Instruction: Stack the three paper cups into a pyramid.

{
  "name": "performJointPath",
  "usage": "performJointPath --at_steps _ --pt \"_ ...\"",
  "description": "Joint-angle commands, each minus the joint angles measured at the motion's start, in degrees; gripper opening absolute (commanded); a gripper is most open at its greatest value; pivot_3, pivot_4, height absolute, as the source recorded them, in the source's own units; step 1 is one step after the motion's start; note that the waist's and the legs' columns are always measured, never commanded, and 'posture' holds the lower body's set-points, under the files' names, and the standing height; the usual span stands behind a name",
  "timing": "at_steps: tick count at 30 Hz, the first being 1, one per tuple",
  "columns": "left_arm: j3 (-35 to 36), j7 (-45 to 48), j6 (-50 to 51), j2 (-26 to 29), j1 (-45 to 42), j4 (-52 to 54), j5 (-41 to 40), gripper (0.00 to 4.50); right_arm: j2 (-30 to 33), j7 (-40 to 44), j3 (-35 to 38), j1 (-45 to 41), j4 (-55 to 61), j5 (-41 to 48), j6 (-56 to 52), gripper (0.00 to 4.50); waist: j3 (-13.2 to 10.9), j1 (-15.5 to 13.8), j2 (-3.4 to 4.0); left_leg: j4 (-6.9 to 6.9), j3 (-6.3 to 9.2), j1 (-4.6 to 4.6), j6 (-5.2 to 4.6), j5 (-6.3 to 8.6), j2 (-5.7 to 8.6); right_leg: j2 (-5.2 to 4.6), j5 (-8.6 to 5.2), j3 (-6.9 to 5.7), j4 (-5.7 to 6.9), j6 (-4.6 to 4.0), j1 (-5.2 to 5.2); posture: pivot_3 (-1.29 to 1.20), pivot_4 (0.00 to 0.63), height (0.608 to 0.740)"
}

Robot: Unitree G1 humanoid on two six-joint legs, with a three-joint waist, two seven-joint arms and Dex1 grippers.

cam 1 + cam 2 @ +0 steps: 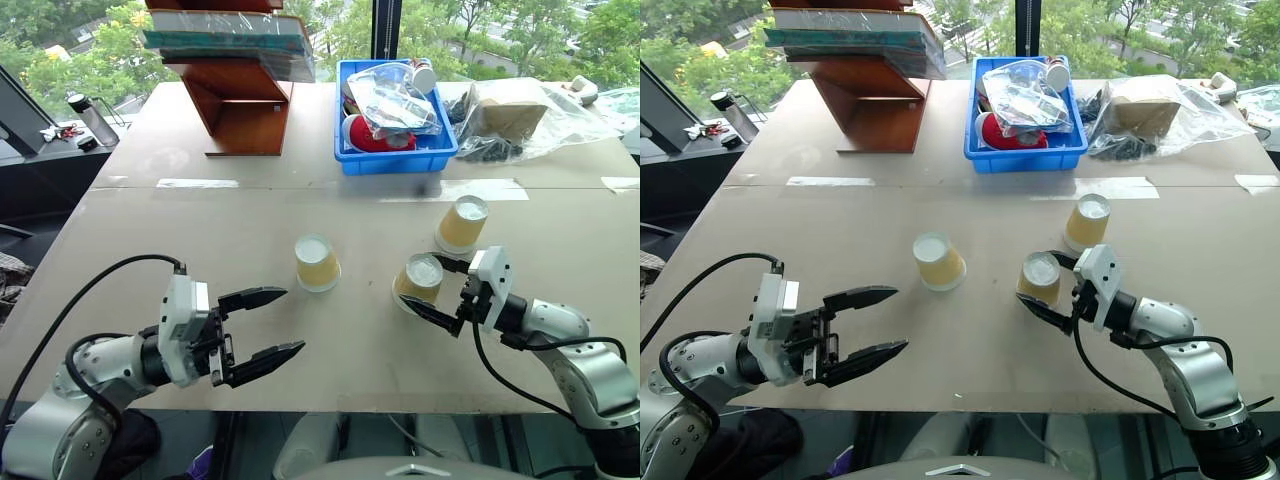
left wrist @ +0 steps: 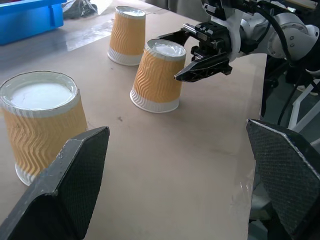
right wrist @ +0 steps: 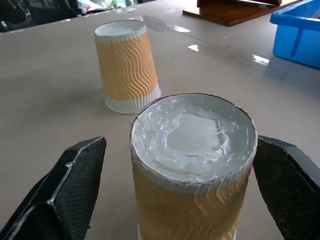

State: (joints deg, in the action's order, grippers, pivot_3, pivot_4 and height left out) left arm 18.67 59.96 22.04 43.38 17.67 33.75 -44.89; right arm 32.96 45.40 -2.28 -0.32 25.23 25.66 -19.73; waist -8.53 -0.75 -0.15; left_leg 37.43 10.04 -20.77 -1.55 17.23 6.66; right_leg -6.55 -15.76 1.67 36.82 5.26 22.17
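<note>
Three paper cups stand upside down on the table, apart from one another: the left cup (image 1: 318, 263), the middle cup (image 1: 420, 276) and the far right cup (image 1: 462, 223). Each has yellow-tan wavy sides and a white base facing up. My right gripper (image 1: 421, 281) is open, with one black finger on either side of the middle cup (image 3: 192, 165) and a gap showing on each side. My left gripper (image 1: 294, 319) is open and empty near the table's front edge, pointing right, past the near side of the left cup (image 2: 42, 122).
A blue bin (image 1: 395, 160) holding bagged items sits at the back centre. A wooden stand (image 1: 245, 100) with books is at the back left, and a clear plastic bag (image 1: 520, 115) at the back right. Strips of tape (image 1: 455, 190) cross the table behind the cups.
</note>
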Motion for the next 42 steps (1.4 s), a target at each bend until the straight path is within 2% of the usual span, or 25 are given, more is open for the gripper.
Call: performJointPath --at_steps 1,5,11,18,30,33,34,35,42 --pt "0.8 -2.1 -1.4 -0.4 -2.9 -3.2 2.6 4.50 3.2 3.8 5.9 2.0 5.6 4.5 1.3 4.48 0.0 -0.1 0.00 0.00 0.01 0.00 0.00 0.00 0.00 0.00 0.00 -0.01 0.00 0.00 0.00 0.00 0.150 0.740" --pt "-2.6 -2.7 -2.8 -0.3 -8.1 -9.0 7.6 4.50 5.6 7.5 12.3 7.2 10.0 8.3 3.9 4.48 0.0 -0.1 -0.03 0.00 0.05 -0.03 0.00 0.00 0.01 -0.01 0.00 -0.06 0.01 0.00 -0.02 0.00 0.150 0.740" --pt "-9.7 -3.5 -3.7 -2.8 -18.6 -17.4 12.9 4.50 7.0 9.6 19.5 13.1 14.3 14.3 4.4 4.48 0.0 0.0 -0.10 0.02 0.04 0.00 0.00 0.00 0.02 0.00 0.01 -0.04 0.02 0.02 -0.02 0.00 0.150 0.740" --pt "-15.5 -3.3 -4.6 -5.8 -30.0 -26.4 17.6 4.50 8.0 9.4 24.3 20.1 18.9 17.5 3.5 4.48 0.1 -0.2 -0.19 0.06 0.08 -0.04 0.00 0.00 0.03 -0.02 0.01 -0.10 0.05 0.02 -0.02 0.00 0.150 0.740" --pt "-18.9 0.0 -7.0 -8.1 -36.5 -33.2 20.4 4.50 5.3 9.8 26.4 27.8 19.2 14.5 8.4 4.48 0.1 0.0 -0.26 0.14 0.05 -0.03 0.00 0.00 0.04 -0.02 0.01 -0.06 0.11 0.02 -0.02 0.00 0.150 0.740" --pt "-19.1 0.4 -7.3 -8.3 -37.0 -33.9 20.8 3.71 4.9 9.9 26.4 28.8 18.9 13.9 9.5 4.50 0.1 0.1 -0.26 0.15 0.05 -0.02 0.00 0.00 0.04 -0.01 0.01 -0.06 0.14 0.03 -0.02 0.00 0.150 0.740" --pt "-19.1 0.5 -7.4 -8.4 -37.1 -33.9 20.9 3.16 4.8 10.0 26.3 29.1 18.9 13.8 9.7 4.50 0.1 0.1 -0.26 0.15 0.06 -0.02 0.00 -0.01 0.04 -0.01 0.01 -0.06 0.15 0.02 -0.02 0.00 0.150 0.740" --pt "-19.1 0.6 -7.6 -8.5 -37.1 -33.9 20.9 2.81 4.8 10.0 26.3 29.3 18.8 13.7 9.9 4.50 0.1 0.1 -0.26 0.16 0.06 -0.02 0.00 -0.01 0.04 -0.01 0.01 -0.06 0.15 0.02 -0.02 0.00 0.150 0.740" --pt "-18.2 2.4 -6.9 -8.6 -36.7 -31.5 19.2 2.81 4.7 10.1 26.2 30.3 18.3 13.3 11.0 4.50 0.1 0.1 -0.26 0.19 0.06 -0.03 0.00 -0.01 0.04 -0.01 0.01 -0.06 0.16 0.03 -0.02 0.00 0.150 0.740"
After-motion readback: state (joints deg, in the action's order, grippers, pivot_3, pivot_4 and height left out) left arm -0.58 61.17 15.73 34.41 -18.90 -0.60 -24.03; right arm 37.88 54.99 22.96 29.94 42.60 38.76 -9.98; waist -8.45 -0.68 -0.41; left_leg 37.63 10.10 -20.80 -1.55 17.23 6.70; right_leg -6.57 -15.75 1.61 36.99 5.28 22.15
